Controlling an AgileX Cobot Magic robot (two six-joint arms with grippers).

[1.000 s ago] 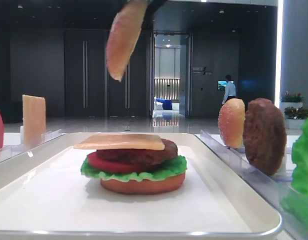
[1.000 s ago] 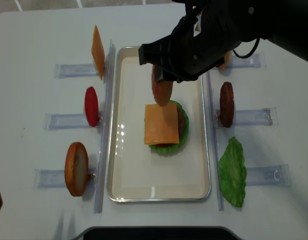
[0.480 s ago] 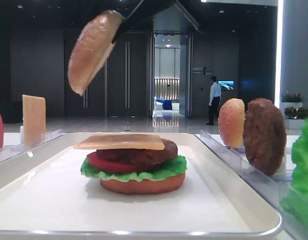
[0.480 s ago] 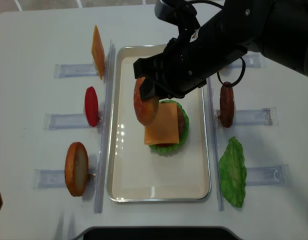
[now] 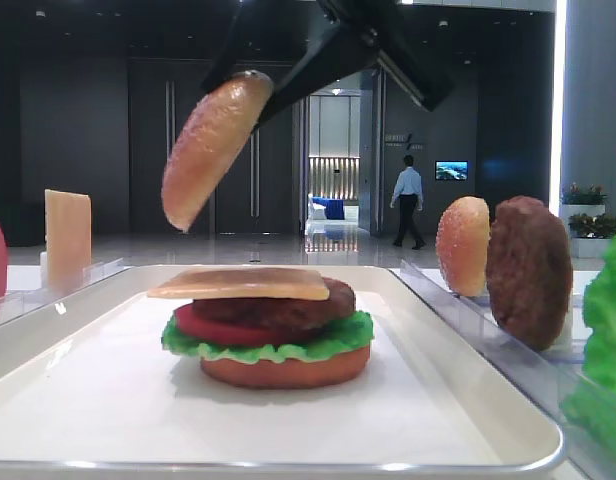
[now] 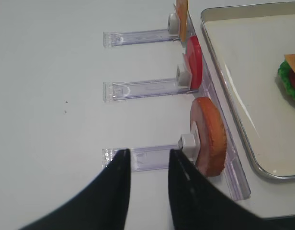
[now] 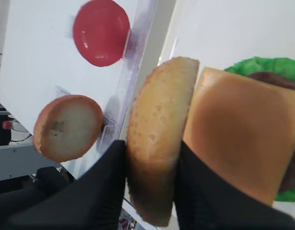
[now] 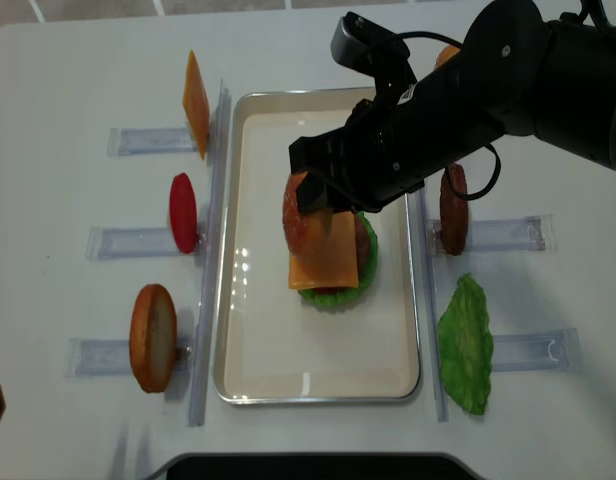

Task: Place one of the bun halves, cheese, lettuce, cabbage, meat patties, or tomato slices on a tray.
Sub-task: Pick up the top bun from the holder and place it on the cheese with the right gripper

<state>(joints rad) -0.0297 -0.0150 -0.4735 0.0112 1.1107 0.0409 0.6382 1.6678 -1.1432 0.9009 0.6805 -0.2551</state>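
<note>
A large office or commercial building lobby: at twelve o'clock stand tall dark double doors (image 5: 213, 150), a lit corridor (image 5: 334, 160) with a man walking (image 5: 406, 200), a wall screen (image 5: 451, 170), glossy floor, and planters (image 5: 586, 205) at three o'clock.

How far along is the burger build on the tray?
Done: bottom bun, lettuce, tomato, patty and cheese are stacked on the tray. In hand: right gripper holds the bun top tilted above the stack's left edge. Left: level it, centre it, set it on the cheese.
</note>
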